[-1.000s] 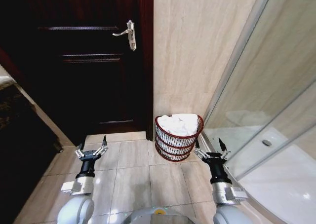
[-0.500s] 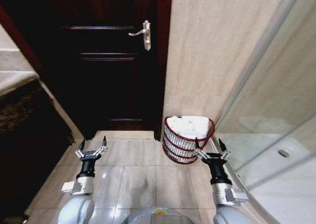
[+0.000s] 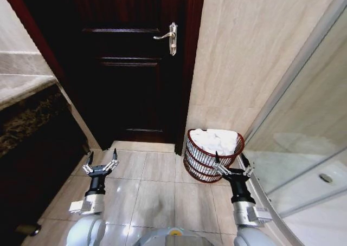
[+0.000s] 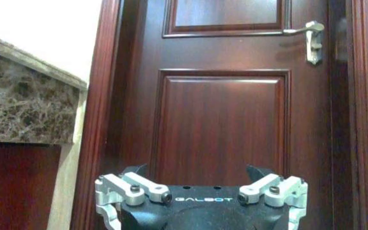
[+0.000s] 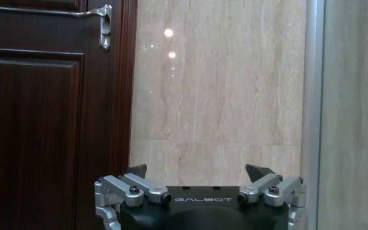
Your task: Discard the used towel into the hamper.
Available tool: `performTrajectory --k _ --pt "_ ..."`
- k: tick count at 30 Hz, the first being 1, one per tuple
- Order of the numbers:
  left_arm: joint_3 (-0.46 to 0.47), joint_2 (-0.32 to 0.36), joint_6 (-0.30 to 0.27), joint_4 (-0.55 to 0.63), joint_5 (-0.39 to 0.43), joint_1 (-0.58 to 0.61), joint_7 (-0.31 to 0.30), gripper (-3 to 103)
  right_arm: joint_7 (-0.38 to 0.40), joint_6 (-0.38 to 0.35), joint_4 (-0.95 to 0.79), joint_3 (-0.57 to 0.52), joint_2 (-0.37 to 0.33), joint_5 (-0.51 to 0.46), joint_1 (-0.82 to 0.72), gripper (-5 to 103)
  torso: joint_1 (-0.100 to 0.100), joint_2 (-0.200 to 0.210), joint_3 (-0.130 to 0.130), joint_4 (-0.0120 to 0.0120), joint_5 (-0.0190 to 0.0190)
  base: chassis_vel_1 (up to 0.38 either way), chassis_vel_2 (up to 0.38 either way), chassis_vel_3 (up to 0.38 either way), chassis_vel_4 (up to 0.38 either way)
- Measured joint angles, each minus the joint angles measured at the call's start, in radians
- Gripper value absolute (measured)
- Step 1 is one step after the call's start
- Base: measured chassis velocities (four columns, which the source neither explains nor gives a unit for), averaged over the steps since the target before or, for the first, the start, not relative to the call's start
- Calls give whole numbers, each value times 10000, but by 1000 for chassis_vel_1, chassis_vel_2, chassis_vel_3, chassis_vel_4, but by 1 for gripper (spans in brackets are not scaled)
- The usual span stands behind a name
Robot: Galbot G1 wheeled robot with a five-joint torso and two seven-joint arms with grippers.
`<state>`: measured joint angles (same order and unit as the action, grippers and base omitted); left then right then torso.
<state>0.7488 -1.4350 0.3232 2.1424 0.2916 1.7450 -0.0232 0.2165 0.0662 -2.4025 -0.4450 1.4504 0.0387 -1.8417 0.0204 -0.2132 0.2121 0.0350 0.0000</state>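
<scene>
Reddish-brown wire makes up the hamper (image 3: 213, 158), and it is sitting on the floor (image 3: 157, 194) just in front of the right gripper (image 3: 231, 168). White towels (image 3: 217, 141) are lying inside it, heaped up to the rim. The hamper is getting narrower toward its bottom, and rings of wire are running around its sides. It is standing against the pale stone wall (image 3: 244, 67), in the corner where that wall is meeting the glass shower screen (image 3: 309, 121).

The right gripper is hanging low over the tiles with its two fingers spread wide apart, and it is holding nothing. From the head view its fingertips are showing right in front of the near side of the hamper, but I cannot tell if they are touching it. In the right wrist view the same gripper (image 5: 197, 175) is pointing at the pale wall, with the dark door off to one side of it.

The left gripper (image 3: 100, 164) is hanging over the tiles well away from the hamper, on the far side from the right gripper. Its fingers are spread wide too, and it is holding nothing. Ahead of it the dark wooden door (image 3: 130, 67) is standing shut, with a silver handle (image 3: 168, 37) high up. In the left wrist view this gripper (image 4: 200, 175) is facing the door panel, and a brown stone counter (image 4: 24, 105) is standing beside it.
</scene>
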Motion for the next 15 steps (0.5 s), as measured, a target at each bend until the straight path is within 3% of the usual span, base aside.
performTrajectory --k 15 --pt "-157 -112 -178 71 -416 -43 2 100 103 246 28 -46 -96 6 -167 100 0 0 0 1 0 0 0 0 0"
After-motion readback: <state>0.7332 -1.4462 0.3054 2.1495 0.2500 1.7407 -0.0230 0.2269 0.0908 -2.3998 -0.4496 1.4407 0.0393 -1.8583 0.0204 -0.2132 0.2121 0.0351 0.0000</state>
